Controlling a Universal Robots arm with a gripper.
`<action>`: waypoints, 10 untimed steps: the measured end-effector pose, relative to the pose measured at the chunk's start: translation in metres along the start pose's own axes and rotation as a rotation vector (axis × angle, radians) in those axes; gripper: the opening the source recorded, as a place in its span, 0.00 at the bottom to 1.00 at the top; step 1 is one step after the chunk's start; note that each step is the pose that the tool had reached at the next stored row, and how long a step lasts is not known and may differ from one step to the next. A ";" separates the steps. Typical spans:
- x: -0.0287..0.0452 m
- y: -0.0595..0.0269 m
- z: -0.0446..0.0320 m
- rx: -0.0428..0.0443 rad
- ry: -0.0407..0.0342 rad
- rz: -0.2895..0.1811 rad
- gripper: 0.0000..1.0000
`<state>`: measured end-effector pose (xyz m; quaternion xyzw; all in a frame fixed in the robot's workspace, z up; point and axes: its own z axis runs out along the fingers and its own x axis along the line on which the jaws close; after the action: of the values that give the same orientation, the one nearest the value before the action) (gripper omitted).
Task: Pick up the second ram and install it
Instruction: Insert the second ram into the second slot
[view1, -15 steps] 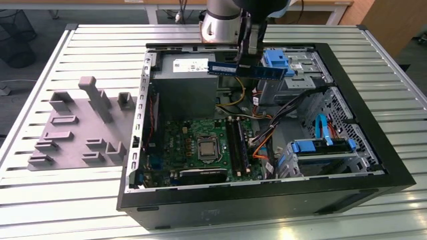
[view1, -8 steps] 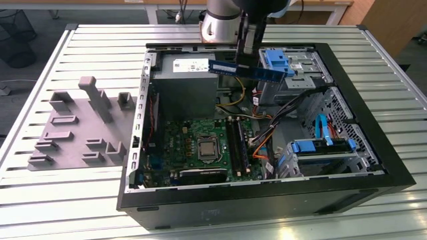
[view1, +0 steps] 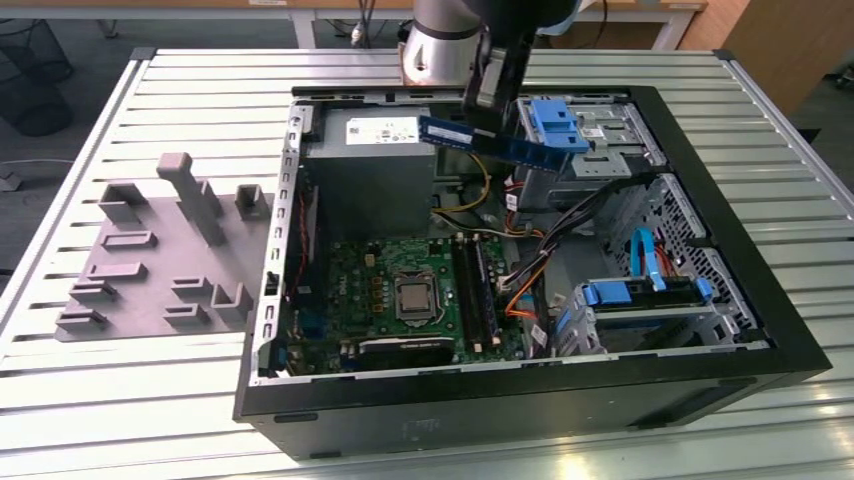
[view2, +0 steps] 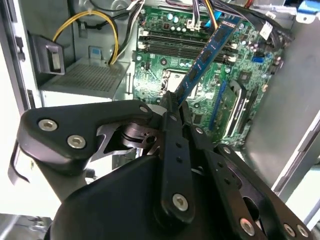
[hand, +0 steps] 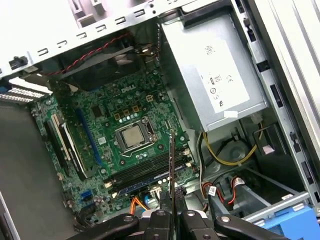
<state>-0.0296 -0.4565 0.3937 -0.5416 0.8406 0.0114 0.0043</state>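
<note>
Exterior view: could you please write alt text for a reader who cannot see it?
The gripper holds the second ram, a dark blue stick, in the air above the open computer case. Inside, the green motherboard lies exposed, and the case rests on a slatted metal table beside a grey fixture plate.

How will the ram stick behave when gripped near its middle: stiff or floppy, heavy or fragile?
Probably stiff: the second ram juts straight out of the gripper without sagging. Likely light, since a pinch near its middle carries it. Probably fragile: thin board with exposed chips, so sideways force could harm it.
</note>
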 end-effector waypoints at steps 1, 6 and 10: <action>0.0000 0.0000 0.0001 0.0005 0.0003 0.014 0.14; 0.0001 0.0000 0.0005 0.0028 0.0015 0.081 0.14; 0.0001 0.0000 0.0006 0.0042 0.0021 0.124 0.14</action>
<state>-0.0296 -0.4565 0.3931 -0.4883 0.8726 0.0093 0.0038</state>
